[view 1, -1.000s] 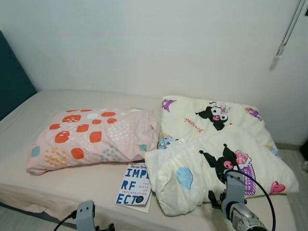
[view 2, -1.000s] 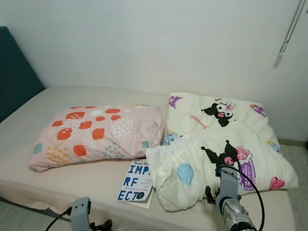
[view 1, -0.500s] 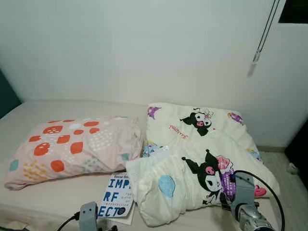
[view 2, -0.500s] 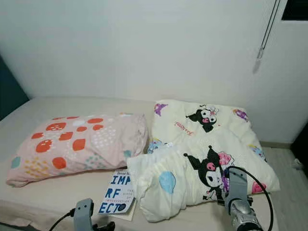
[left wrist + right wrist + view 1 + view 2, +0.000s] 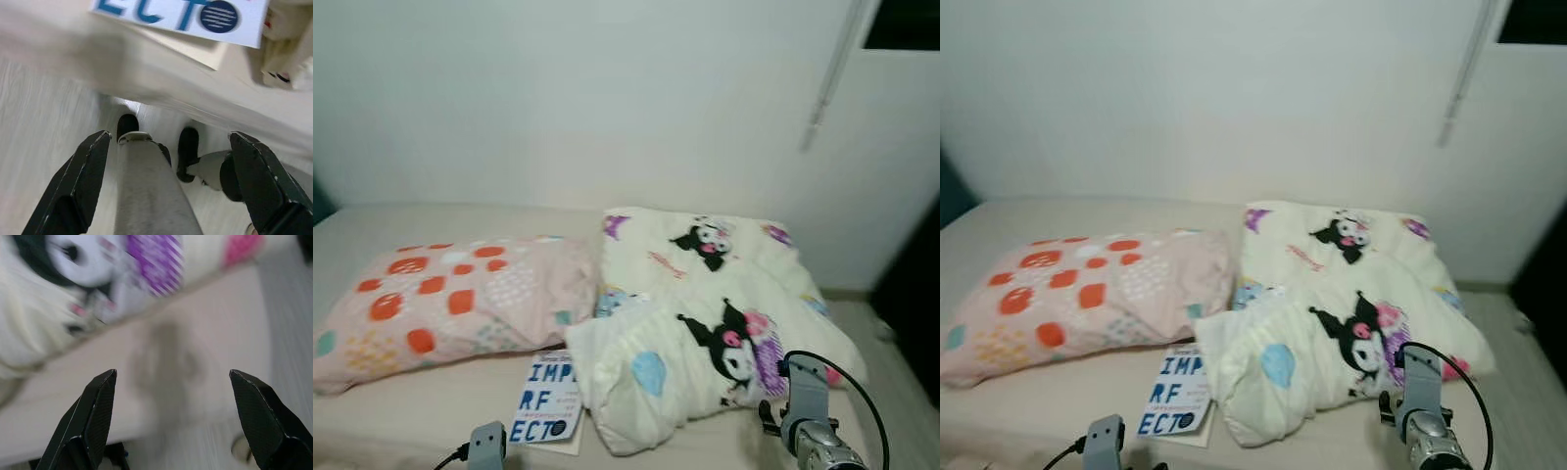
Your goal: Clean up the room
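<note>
A beige bed [image 5: 431,401] holds a pink pillow [image 5: 440,299] with orange spots on the left. A crumpled cream quilt [image 5: 705,313] with black cartoon figures lies on the right. A white book [image 5: 546,401] with blue letters lies at the front edge between them, partly under the quilt. My left gripper [image 5: 168,139] is open, low in front of the bed below the book [image 5: 186,14]. My right gripper [image 5: 172,374] is open over the bare mattress [image 5: 205,323], just short of the quilt [image 5: 73,293]. Both wrists [image 5: 803,411] show at the bottom edge.
A white wall runs behind the bed, with a blind cord [image 5: 827,78] hanging at the right. A dark opening [image 5: 911,313] and pale floor [image 5: 862,323] lie right of the bed. My own legs and black feet [image 5: 146,186] stand on the floor by the bed's edge.
The camera has swung to the right, so the whole scene has slid left and the teal headboard has nearly left the picture. Pillow, quilt and book lie as before.
</note>
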